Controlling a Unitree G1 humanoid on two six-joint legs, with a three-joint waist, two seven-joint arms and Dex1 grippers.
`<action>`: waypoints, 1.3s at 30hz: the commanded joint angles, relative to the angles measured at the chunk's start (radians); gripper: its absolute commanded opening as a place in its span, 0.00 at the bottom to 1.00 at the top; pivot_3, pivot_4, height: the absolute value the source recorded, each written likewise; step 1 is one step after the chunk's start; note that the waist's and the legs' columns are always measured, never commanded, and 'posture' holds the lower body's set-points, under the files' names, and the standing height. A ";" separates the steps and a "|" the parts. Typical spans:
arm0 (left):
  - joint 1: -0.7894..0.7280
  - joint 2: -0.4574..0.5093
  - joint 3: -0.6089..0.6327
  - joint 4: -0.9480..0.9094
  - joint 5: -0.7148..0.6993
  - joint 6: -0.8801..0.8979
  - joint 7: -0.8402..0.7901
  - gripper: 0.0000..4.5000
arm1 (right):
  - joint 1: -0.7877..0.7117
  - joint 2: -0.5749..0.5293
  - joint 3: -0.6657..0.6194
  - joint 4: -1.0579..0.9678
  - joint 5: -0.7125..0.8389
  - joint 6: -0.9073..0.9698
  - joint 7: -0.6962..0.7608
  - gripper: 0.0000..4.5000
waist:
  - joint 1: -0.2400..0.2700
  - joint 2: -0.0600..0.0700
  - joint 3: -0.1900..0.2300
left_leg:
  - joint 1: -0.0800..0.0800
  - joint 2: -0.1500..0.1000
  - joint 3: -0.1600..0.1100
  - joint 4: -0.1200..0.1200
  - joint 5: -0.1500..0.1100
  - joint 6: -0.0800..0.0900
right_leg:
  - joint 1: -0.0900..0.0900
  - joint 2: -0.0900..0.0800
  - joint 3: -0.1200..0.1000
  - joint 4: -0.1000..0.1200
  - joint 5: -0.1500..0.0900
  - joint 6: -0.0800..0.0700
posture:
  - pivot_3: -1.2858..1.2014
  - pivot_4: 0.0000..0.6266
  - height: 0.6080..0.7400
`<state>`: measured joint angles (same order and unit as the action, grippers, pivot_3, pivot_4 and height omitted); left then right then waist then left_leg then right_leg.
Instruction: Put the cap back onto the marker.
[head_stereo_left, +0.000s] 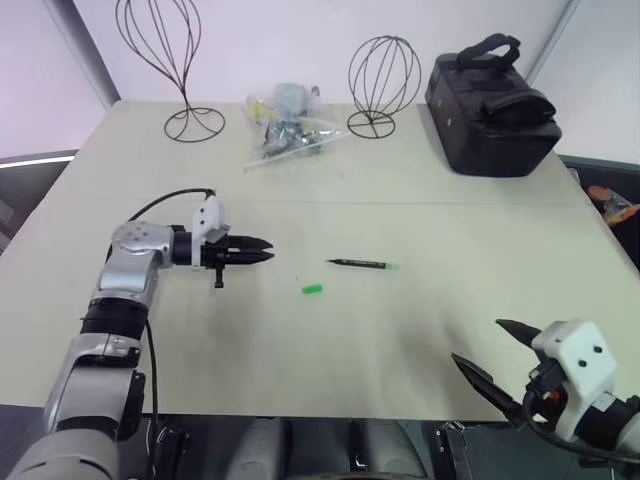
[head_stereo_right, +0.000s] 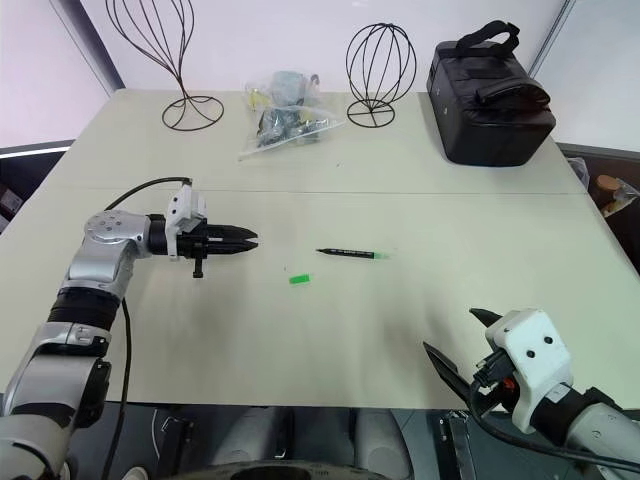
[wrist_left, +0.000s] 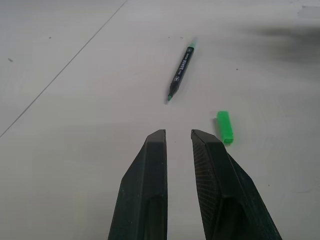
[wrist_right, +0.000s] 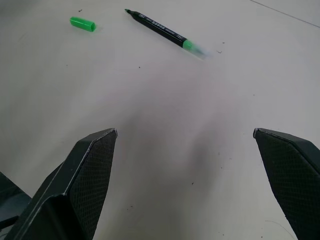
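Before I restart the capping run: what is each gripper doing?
Left gripper: closed, empty, above the table near the cap.
Right gripper: wide open, empty, short of the marker.

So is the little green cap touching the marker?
Apart. The left wrist view shows bare table between the cap and the marker; the cap lies off to the side of its tip.

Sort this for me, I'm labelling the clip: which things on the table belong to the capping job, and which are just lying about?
Job:
- cap
- marker

Lying about:
- two wire stands
- clear bag of small items
- black bag
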<state>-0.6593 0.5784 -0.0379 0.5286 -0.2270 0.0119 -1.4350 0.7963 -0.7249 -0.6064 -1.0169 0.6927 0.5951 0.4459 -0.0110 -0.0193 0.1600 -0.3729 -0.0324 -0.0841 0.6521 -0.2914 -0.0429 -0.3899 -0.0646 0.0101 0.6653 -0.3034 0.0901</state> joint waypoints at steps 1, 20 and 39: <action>-0.004 0.006 -0.004 -0.018 -0.009 -0.011 -0.009 0.18 | 0.001 -0.010 -0.027 -0.030 0.016 -0.017 -0.004 1.00 | 0.000 0.000 0.000 | 0.000 0.000 0.000 0.000 0.000 0.000 | 0.000 0.000 0.000 0.000 0.000 0.000 | 0.52 0.24 1.00; 0.001 -0.003 -0.039 -0.021 0.002 -0.046 -0.025 0.18 | -0.048 -0.004 -0.024 -0.028 -0.021 0.003 -0.034 1.00 | -0.001 0.000 0.000 | 0.000 0.000 0.000 0.000 0.000 0.000 | 0.000 0.000 0.000 0.000 0.000 0.000 | 0.52 0.24 1.00; -0.030 -0.140 -0.108 0.127 0.052 -0.307 0.039 0.46 | -0.524 0.049 0.344 0.205 -0.313 0.003 -0.119 1.00 | -0.001 0.000 0.002 | -0.001 0.000 0.000 0.001 0.000 0.000 | -0.001 0.001 0.000 0.000 0.000 0.000 | 0.52 0.24 1.00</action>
<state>-0.6736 0.4339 -0.1706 0.6637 -0.1644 -0.2763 -1.4056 0.2822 -0.6828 -0.2608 -0.7901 0.3942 0.6119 0.3342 -0.0116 -0.0195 0.1619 -0.3737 -0.0325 -0.0837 0.6532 -0.2914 -0.0429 -0.3909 -0.0640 0.0102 0.6653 -0.3029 0.0897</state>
